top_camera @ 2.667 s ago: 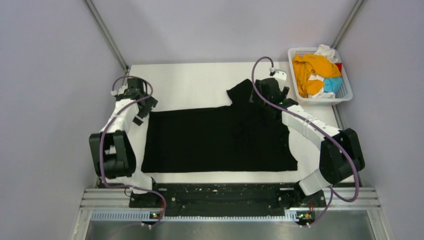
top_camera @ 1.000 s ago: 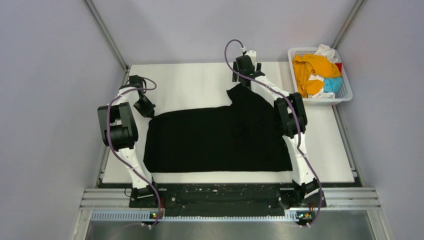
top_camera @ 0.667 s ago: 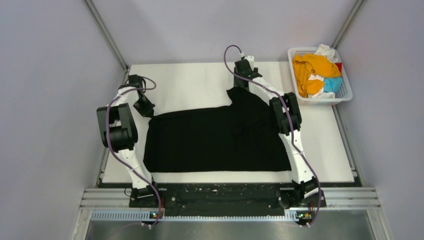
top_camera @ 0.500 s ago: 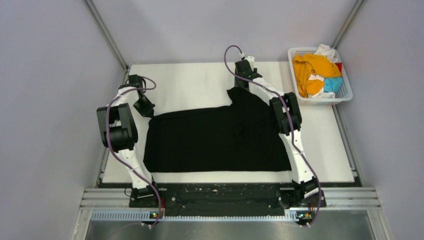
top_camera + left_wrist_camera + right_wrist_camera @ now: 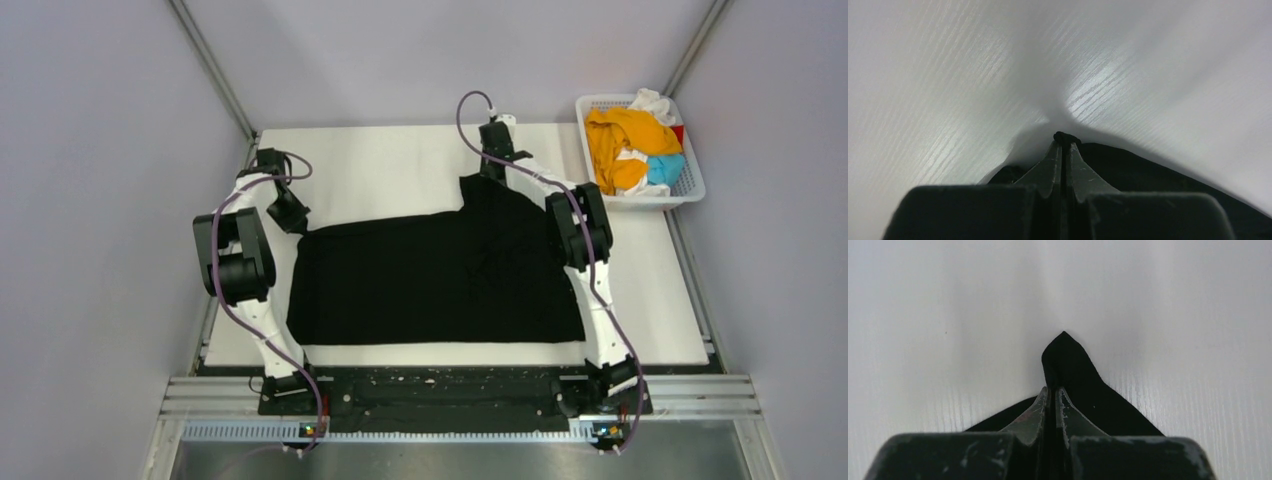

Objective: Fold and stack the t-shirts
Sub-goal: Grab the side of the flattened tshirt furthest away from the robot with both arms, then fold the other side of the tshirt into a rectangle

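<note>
A large black t-shirt (image 5: 440,270) lies spread over the white table (image 5: 380,170), one sleeve reaching toward the back. My left gripper (image 5: 296,222) is shut on the shirt's far left corner; in the left wrist view a bead of black cloth (image 5: 1066,137) pokes out past the closed fingertips (image 5: 1050,160). My right gripper (image 5: 492,172) is shut on the tip of the sleeve, and in the right wrist view the black cloth (image 5: 1070,365) peaks just beyond its fingers (image 5: 1035,412). Orange (image 5: 620,135), white, light blue (image 5: 665,167) and red t-shirts lie bunched in the basket.
A white plastic lattice basket (image 5: 692,185) stands at the table's back right corner. Grey walls close in on both sides and behind. A metal rail (image 5: 440,395) with the arm bases runs along the near edge.
My right gripper has closed on the sleeve tip and shifted slightly right, pulling the sleeve with it. The left arm has moved down and gripped its corner.
</note>
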{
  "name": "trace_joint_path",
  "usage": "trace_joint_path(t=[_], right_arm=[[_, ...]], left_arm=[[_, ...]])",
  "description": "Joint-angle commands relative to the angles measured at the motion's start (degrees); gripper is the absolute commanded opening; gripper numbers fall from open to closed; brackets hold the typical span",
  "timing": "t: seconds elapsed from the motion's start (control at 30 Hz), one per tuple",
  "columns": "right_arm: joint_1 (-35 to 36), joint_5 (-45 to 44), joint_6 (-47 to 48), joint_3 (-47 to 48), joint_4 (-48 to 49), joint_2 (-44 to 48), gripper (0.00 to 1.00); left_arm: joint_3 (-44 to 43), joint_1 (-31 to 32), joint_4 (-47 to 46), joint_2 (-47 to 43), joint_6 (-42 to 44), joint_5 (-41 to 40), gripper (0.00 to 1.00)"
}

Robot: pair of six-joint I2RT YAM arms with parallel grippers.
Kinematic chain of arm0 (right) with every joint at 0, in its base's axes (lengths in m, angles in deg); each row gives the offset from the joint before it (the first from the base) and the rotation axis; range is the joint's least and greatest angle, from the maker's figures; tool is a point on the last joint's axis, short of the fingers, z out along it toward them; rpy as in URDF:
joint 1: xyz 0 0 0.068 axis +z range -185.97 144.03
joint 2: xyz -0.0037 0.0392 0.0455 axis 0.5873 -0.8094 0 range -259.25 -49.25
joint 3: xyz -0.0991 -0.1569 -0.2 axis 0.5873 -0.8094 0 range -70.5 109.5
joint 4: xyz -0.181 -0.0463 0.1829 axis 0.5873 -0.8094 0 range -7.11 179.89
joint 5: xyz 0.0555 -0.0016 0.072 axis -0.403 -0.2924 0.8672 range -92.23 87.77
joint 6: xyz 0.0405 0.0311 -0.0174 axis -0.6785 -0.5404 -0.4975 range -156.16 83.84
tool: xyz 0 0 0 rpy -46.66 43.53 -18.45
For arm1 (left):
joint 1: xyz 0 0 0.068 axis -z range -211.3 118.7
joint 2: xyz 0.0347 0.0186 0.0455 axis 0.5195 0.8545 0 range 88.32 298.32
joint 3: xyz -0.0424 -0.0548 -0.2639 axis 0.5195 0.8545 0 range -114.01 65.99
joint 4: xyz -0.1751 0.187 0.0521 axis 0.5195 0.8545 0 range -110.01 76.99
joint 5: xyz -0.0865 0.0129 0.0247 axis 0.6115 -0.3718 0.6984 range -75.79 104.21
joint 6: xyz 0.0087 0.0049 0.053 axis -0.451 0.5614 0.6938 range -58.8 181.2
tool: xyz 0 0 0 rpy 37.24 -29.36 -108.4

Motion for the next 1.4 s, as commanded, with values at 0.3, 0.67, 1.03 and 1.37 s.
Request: trace_joint_path(t=[0.3, 0.67, 1.03, 1.37], right_arm=[[-1.07, 11.39, 2.02, -28.43, 9.11, 28.4, 0.0], [1.61, 11.85, 1.97, -51.94, 3.3, 55.79, 0.0], [4.63, 12.15, -0.23, -59.56, -11.22, 74.4, 0.0], [6.73, 16.41, -1.49, -62.81, -19.85, 81.76, 0.0]], left_arm=[[3.91, 1.56, -1.43, -8.45, -0.12, 0.17, 0.0], [12.68, 1.66, -4.63, -16.36, -1.0, 1.29, 0.0], [20.01, 1.67, -4.77, -24.7, -1.97, 0.3, 0.0], [25.3, 1.69, -3.79, -30.44, -2.22, -1.63, 0.0]])
